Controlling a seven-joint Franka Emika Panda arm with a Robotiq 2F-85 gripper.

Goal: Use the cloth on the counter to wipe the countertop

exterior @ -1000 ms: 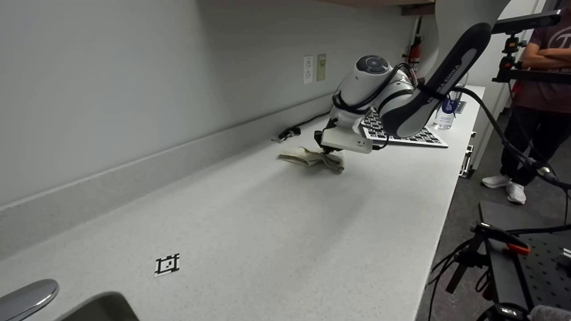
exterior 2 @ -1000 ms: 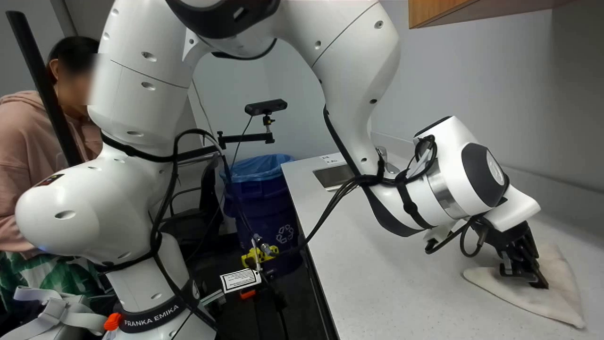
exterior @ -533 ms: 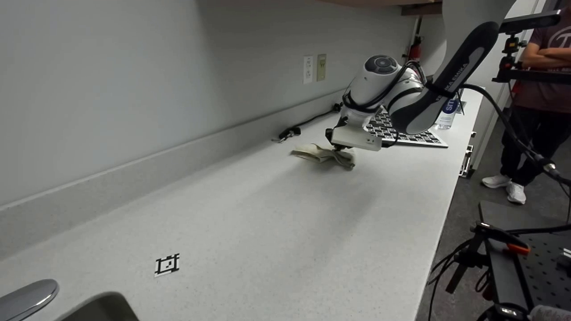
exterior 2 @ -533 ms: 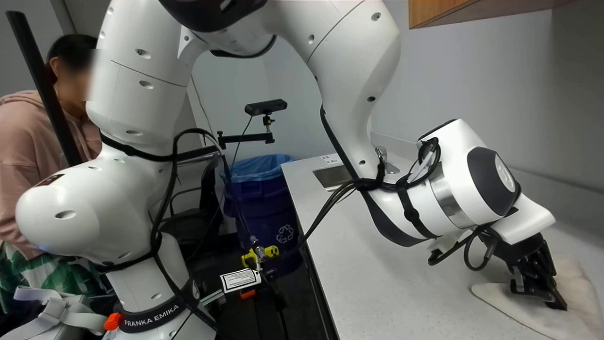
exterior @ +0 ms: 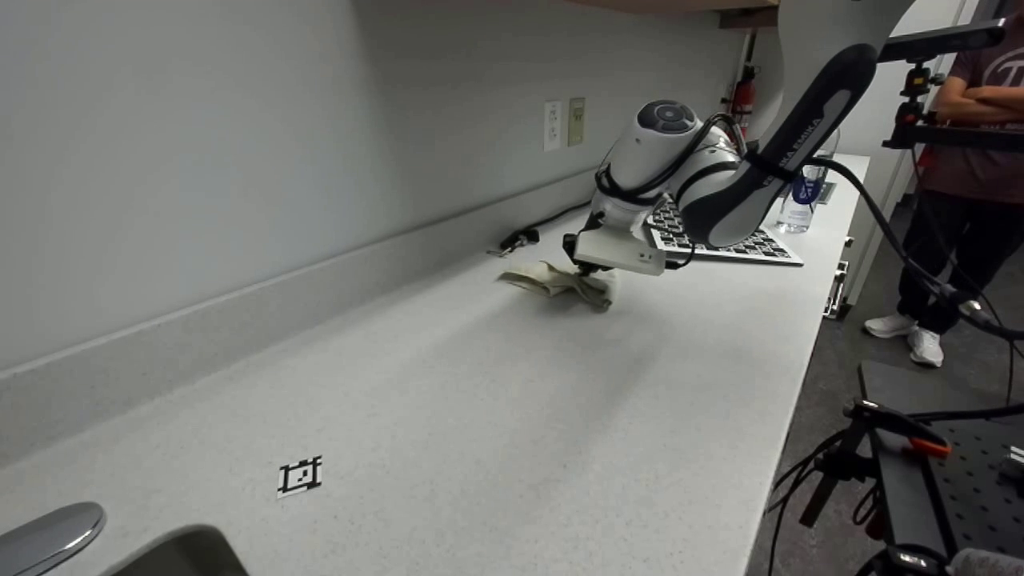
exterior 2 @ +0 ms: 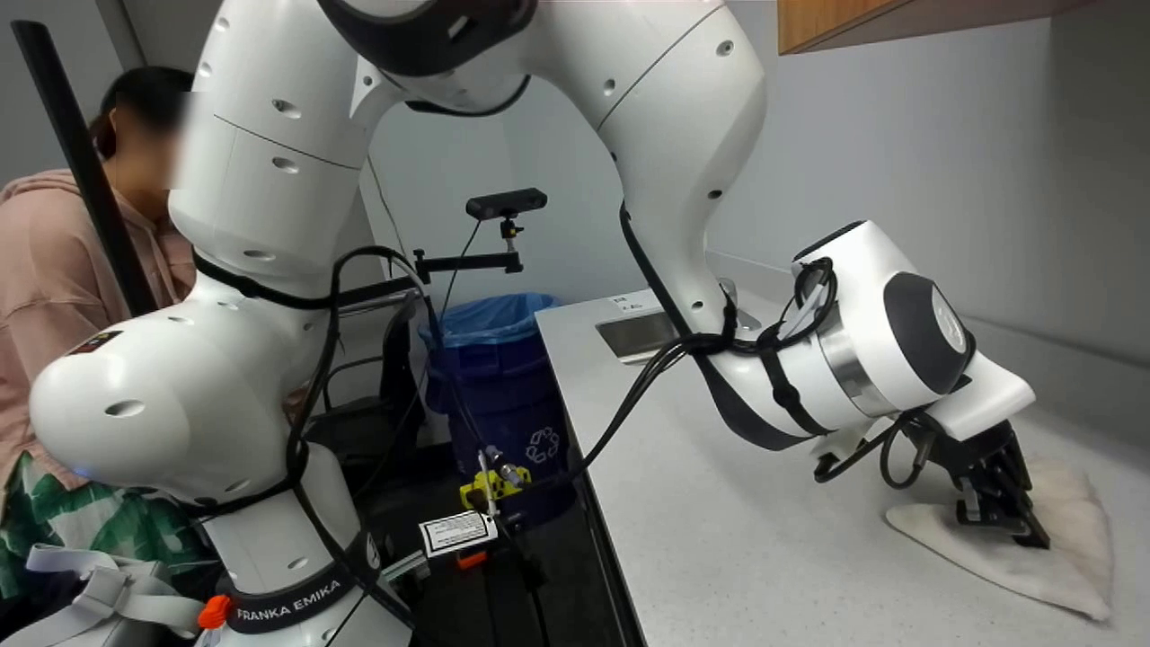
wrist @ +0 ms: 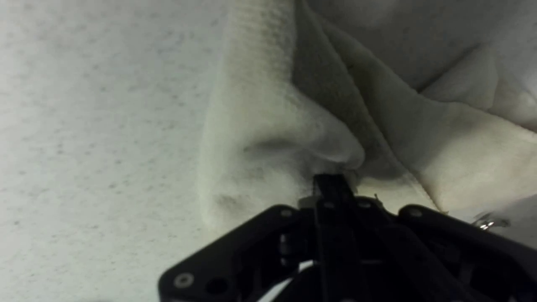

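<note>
In an ext. view, the folded cloth (exterior: pixel 550 282) is seen on the bench (exterior: pixel 448 416), near the b/w board (exterior: pixel 764 247). In an ext. view, the claw (exterior 2: pixel 1031 540) is tilted down onto the cloth. In wrist view, a fold is pinched by the claw.

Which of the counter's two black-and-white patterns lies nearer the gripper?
The large board, close to the gripper; the small square lies farther off, near the sink.
</note>
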